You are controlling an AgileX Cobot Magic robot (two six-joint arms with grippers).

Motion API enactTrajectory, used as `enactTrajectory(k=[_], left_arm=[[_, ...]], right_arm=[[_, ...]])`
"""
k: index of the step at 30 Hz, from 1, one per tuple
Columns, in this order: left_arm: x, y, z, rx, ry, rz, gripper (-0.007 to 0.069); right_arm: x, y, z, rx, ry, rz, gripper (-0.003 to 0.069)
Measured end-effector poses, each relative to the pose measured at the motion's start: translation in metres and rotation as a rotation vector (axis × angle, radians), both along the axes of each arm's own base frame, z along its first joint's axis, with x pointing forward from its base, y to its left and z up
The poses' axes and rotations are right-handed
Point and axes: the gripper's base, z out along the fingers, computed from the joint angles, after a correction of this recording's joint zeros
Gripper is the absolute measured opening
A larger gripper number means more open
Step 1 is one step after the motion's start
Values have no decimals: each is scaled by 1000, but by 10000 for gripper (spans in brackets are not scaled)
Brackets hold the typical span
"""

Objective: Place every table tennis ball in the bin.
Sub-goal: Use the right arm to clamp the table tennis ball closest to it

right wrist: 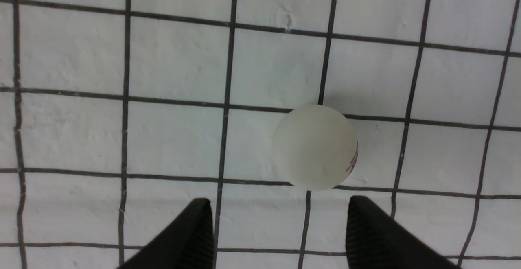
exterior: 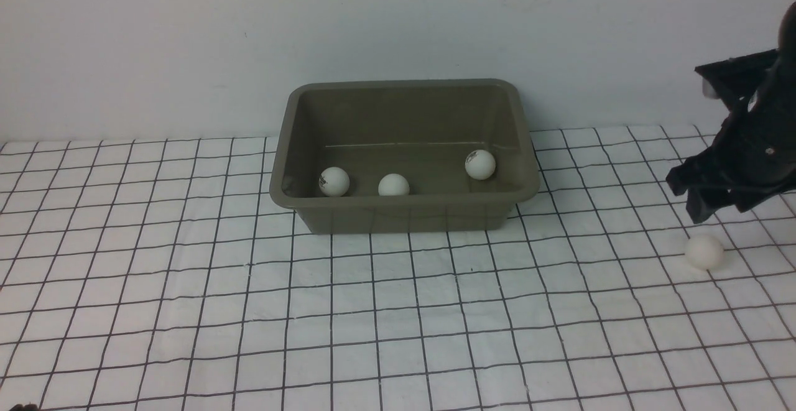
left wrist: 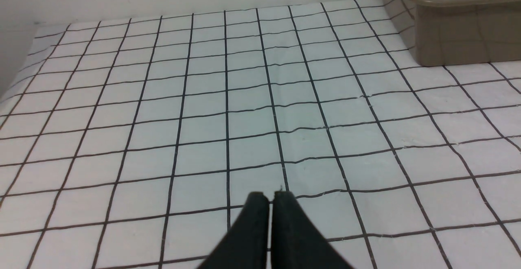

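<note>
Editor: Bin first. What does the front view give us?

Photographer: An olive-green plastic bin (exterior: 404, 215), rectangular, with rounded corners, a flared rim and sloping sides, stands on the counter (exterior: 186, 274) before a plain pale wall (exterior: 186, 38). A slightly wrinkled white cloth (exterior: 155, 336) ruled in black squares covers the counter. Three table tennis balls lie on the bin's floor: a left ball (exterior: 334, 181) with smudged dark print, a middle ball (exterior: 393, 184) close to the front wall, and a right ball (exterior: 480, 164), also printed, set further back. The fourth ball (exterior: 704, 252) sits on the cloth well to the right of the bin. The black right gripper (exterior: 701, 213) hangs just above it, apart from it.

Editor: Left wrist view?

Photographer: The left gripper (left wrist: 270, 197) has its smooth dark fingers pressed together, only a slit between them, with nothing in its grasp. Bare cloth lies beneath it, and one rounded corner of the bin shows at the frame's edge.

Editor: Right wrist view?

Photographer: Ribbed black fingers (right wrist: 195, 232) spread wide. The matte white fourth ball rests on the cloth just beyond the tips, not between them, with reddish print on its side.
</note>
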Motion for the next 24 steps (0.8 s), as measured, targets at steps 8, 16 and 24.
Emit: enactTrajectory(k=[8, 16, 24], left_arm=[[0, 0, 0, 0, 0, 0, -4], [0, 0, 0, 0, 0, 0, -4], [0, 0, 0, 0, 0, 0, -4]], right_arm=[[5, -22, -16, 14, 27, -70, 408], [10, -32, -31, 120, 38, -102, 409], [14, -32, -41, 127, 34, -104, 409]])
